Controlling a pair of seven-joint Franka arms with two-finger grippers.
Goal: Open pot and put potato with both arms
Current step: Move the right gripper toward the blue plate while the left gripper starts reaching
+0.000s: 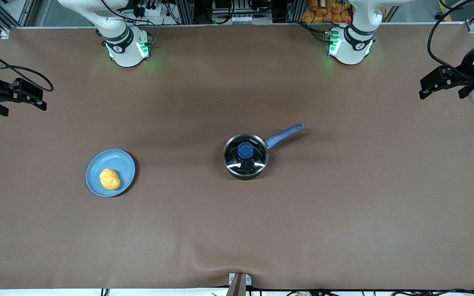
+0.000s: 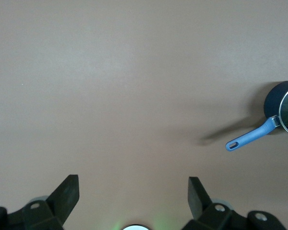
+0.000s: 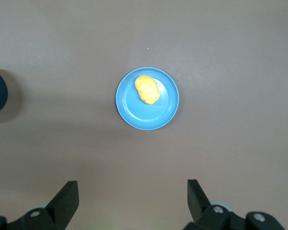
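Observation:
The black pot (image 1: pixel 245 156) stands mid-table, shut under its glass lid with a blue knob (image 1: pixel 245 150). Its blue handle (image 1: pixel 285 134) points toward the left arm's end. The yellow-orange potato (image 1: pixel 109 179) lies on a light-blue plate (image 1: pixel 124 162) toward the right arm's end. My left gripper (image 2: pixel 134 184) is open and empty, high over bare table near its base; its view shows the pot (image 2: pixel 278 98) far off. My right gripper (image 3: pixel 133 189) is open and empty, high over the table; its view shows the potato (image 3: pixel 147 89) on the plate (image 3: pixel 153 115).
The arm bases stand at the table's edge farthest from the front camera, the right arm's (image 1: pixel 124 45) and the left arm's (image 1: pixel 350 45). My black grippers with cables hang high over the two ends of the table (image 1: pixel 17 93) (image 1: pixel 444 81). A brown mat covers the table.

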